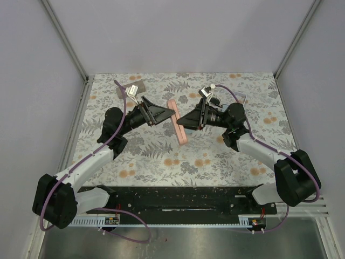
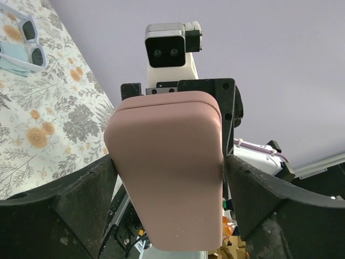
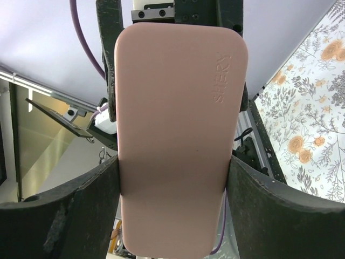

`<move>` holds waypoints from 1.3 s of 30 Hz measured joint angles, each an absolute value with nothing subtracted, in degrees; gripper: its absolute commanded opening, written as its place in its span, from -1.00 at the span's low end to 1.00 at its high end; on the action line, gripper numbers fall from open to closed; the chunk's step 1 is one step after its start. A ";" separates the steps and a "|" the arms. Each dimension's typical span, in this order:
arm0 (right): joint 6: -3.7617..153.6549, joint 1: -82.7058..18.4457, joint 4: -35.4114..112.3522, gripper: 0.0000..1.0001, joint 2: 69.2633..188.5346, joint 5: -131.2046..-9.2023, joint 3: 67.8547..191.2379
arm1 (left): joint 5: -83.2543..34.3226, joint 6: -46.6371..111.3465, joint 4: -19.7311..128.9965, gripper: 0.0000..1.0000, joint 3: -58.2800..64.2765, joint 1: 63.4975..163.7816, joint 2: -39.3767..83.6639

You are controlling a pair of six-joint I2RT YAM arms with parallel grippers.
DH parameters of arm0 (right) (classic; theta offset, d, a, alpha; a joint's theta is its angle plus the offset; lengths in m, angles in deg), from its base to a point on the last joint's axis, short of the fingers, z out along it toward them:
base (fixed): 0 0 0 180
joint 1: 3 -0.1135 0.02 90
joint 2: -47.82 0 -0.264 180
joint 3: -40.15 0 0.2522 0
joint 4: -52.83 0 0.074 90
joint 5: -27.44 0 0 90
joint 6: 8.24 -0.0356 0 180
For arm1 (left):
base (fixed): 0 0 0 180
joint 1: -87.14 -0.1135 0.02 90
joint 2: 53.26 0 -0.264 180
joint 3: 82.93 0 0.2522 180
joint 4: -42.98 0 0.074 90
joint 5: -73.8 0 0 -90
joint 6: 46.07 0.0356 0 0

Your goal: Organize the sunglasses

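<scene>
The left pincer (image 1: 171,112) and the right pincer (image 1: 181,121), both spread wide, each gripped the same pink case (image 1: 178,132) from opposite sides

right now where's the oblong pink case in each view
top external: oblong pink case, centre of picture
left wrist: case fills the middle, between the left fingers
right wrist: case fills the middle, between the right fingers
shared landmark: floral tablecloth, at left in left wrist, at right in right wrist
</scene>
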State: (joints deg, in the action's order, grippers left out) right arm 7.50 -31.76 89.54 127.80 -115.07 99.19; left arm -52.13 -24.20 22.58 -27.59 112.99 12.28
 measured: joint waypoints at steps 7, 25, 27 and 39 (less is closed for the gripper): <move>6.02 -31.73 92.36 0.43 127.87 -115.60 99.19 | -52.52 -25.58 20.57 0.24 -27.57 112.96 12.36; 29.16 -31.76 57.90 0.21 121.88 -107.62 104.57 | -44.83 -11.22 46.76 -0.29 -20.62 113.86 10.09; 32.27 -31.76 54.01 0.20 121.60 -105.70 105.40 | -42.05 -9.45 49.71 -0.31 -19.81 114.49 10.09; 43.83 -31.95 35.25 0.52 124.11 -90.88 105.88 | -29.68 -5.01 58.28 -0.44 -19.79 118.03 17.85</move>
